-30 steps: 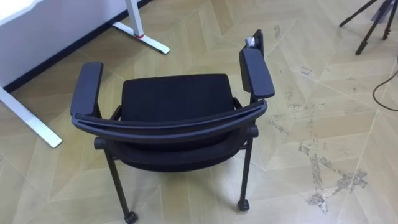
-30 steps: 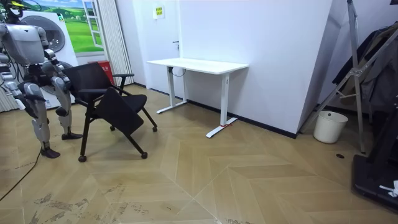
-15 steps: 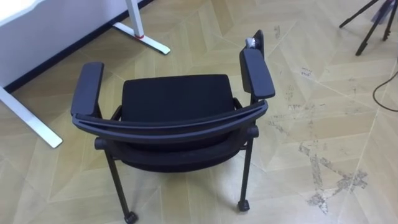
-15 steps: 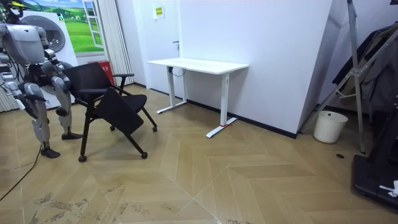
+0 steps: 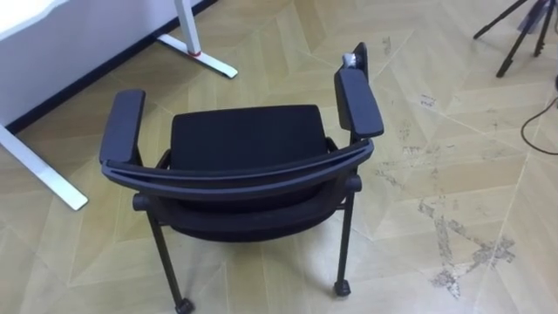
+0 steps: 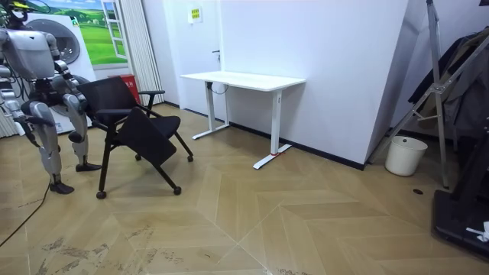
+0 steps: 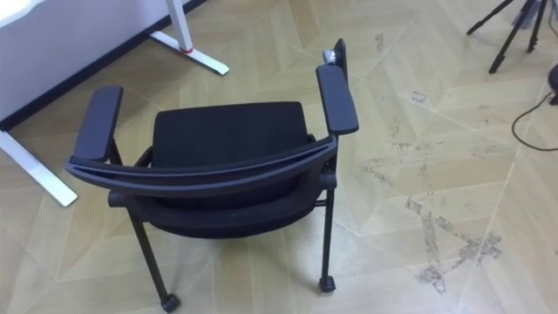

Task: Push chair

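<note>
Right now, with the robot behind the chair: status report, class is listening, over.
Right hand low, off the chair. Chair upright on wheels, backrest and armrests bare. Desk legs ahead-left, tripod far right.

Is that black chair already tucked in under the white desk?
No, the chair stands off to the room view's left of the white desk, apart from it and not under its top.

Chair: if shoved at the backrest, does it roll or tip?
The chair probably rolls: small wheels show at its rear leg ends, and the floor looks smooth. Its frame looks rigid, so it should move as one piece. A high push on the backrest might tip it forward.
</note>
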{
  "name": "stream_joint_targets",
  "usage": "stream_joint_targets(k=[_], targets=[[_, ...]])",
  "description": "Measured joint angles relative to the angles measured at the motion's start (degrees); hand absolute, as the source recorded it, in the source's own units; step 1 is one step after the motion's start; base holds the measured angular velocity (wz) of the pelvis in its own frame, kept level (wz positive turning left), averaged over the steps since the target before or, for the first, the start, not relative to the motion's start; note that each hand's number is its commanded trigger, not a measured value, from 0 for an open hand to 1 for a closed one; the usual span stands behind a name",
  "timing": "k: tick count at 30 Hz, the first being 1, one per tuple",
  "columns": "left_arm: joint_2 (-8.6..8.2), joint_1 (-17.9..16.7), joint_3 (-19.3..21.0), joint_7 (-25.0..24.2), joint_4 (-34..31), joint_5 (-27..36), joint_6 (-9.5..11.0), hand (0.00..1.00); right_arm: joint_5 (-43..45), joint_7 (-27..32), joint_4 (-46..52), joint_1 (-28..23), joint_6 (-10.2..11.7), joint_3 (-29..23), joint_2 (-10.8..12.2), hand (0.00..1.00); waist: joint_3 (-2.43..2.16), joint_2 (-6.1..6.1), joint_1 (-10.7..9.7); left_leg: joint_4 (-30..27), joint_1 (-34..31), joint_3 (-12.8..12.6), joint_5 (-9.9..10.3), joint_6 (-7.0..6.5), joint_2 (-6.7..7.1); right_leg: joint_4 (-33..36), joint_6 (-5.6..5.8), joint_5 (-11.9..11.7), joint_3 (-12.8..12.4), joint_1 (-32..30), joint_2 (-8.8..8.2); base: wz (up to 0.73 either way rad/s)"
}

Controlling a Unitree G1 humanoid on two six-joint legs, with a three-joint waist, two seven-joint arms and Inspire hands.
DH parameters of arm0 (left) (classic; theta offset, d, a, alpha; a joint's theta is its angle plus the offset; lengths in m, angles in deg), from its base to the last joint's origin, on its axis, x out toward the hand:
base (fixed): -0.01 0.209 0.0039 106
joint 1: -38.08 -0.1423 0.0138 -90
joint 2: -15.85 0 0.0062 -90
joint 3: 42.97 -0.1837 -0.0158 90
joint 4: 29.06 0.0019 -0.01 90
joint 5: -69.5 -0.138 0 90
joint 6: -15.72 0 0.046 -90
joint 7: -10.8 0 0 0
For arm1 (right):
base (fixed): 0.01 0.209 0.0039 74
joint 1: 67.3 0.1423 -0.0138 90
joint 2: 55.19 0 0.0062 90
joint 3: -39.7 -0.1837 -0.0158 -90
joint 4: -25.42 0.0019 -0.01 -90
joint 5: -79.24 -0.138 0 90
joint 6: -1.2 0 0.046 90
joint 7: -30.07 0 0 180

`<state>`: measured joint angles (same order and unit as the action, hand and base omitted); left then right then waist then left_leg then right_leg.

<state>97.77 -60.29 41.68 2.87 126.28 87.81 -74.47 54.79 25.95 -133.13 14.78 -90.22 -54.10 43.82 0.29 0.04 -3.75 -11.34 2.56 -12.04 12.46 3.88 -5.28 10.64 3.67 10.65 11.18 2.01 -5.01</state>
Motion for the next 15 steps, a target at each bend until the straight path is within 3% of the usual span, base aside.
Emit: stream_joint_targets(k=[11, 15], targets=[[0.28, -1.24, 5.87, 1.62, -0.21, 0.02, -0.02, 0.00, -0.29, 2.89, -0.43, -0.54, -0.04, -5.47, -0.12, 0.00, -0.04, -0.23, -0.77, -0.03, 1.56, 0.57, 0.01, 0.00, 0.01, -0.02, 0.04, 0.07, 0.41, 1.98, 0.02, 0.01], [0.93, -0.68, 10.27, 2.83, -0.29, -1.31, -0.05, 0.00, 0.85, 2.99, -0.53, -0.25, -0.03, -8.07, -0.31, 0.00, 0.24, 0.65, -0.74, -0.04, 2.00, 0.49, 0.02, -0.01, 0.01, 0.08, 0.02, 0.06, 0.16, 2.37, 0.02, 0.01]])
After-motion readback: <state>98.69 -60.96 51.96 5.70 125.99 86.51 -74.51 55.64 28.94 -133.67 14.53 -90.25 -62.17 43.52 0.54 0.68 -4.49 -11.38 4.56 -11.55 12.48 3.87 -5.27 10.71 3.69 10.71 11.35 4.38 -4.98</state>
